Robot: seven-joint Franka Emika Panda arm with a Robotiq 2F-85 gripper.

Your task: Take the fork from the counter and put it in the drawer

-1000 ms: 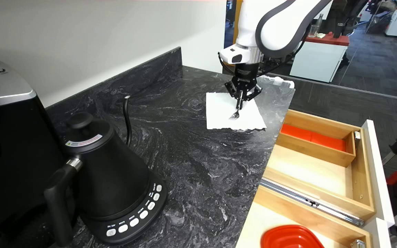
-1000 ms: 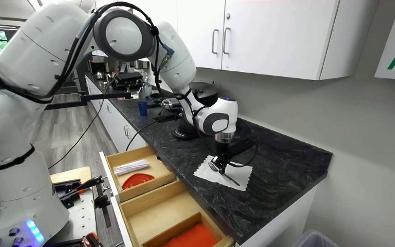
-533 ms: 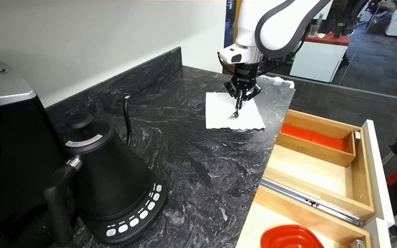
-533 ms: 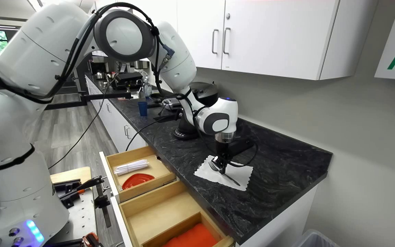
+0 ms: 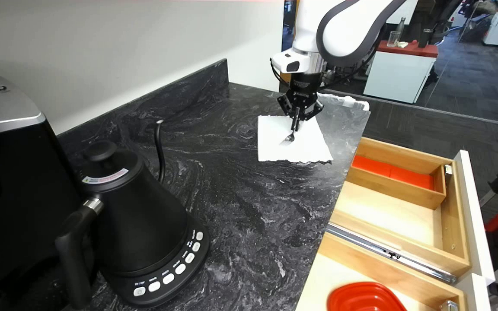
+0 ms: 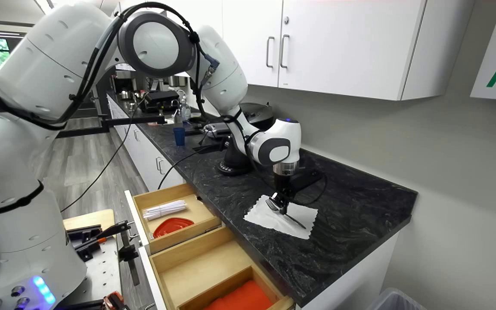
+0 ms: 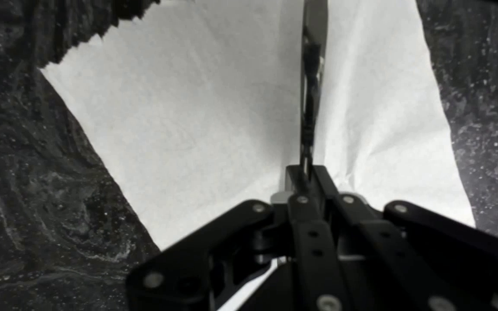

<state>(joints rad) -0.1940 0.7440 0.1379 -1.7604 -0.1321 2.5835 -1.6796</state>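
My gripper point(image 7: 306, 172) is shut on the fork, with its fingers pinched on the grey metal handle point(image 7: 311, 86) in the wrist view. In an exterior view the fork's tined head point(image 5: 290, 138) points down and sticks out below the fingertips point(image 5: 295, 125). In an exterior view the fork point(image 6: 296, 221) appears a little above the white napkin, held by the gripper point(image 6: 282, 210). The part of the fork between the fingers is hidden. The dark marbled counter point(image 5: 240, 207) lies under the napkin. The pale wooden drawer point(image 5: 398, 203), with its orange-red compartment, stands open beside the counter.
The white napkin point(image 5: 270, 147) lies beneath the gripper. A second open drawer point(image 6: 177, 234) holds a red dish point(image 6: 173, 226) and a white bundle point(image 6: 164, 209). A black kettle point(image 5: 136, 224) stands on the counter. White cabinets point(image 6: 338, 43) hang above it.
My gripper and the fork have risen slightly off the napkin and shifted a little toward the wall. Before, the fork rested on the napkin. The drawers have not moved.
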